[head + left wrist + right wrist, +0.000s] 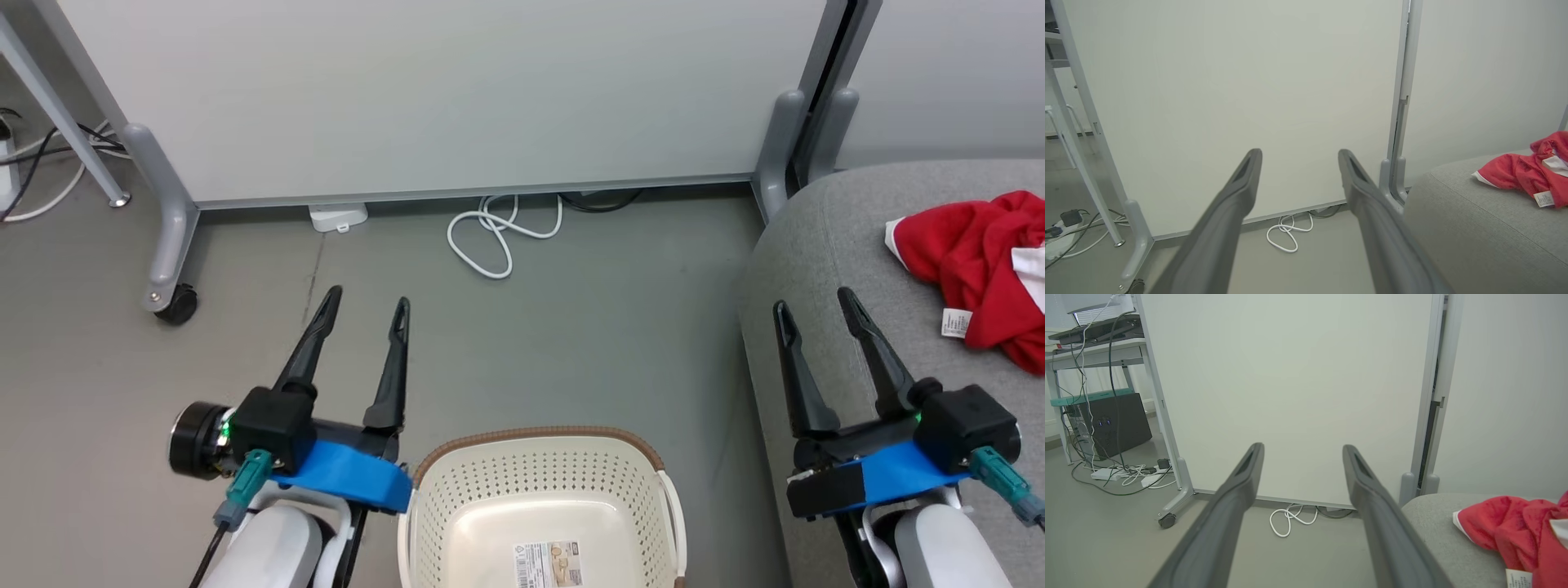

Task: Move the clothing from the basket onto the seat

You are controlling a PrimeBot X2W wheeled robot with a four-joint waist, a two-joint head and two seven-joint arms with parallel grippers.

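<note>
The red clothing (976, 269) lies bunched on the light-grey seat (824, 237) at the right, with a white edge and a white tag showing; it also appears as the clothing (1527, 173) and the clothing (1515, 533) in the wrist views. The cream basket (543, 510) with a brown rim sits on the floor at bottom centre, its bottom bare apart from a label sticker. My left gripper (365, 300) hovers open to the basket's left. My right gripper (815, 302) is open over the seat's front edge, left of the clothing, holding nothing.
A white partition panel on wheeled grey legs (167, 237) stands across the back. A coiled white cable (490, 237) lies on the grey floor below it. Desk legs, a dark box (1110, 424) and power strips with cables sit at the far left.
</note>
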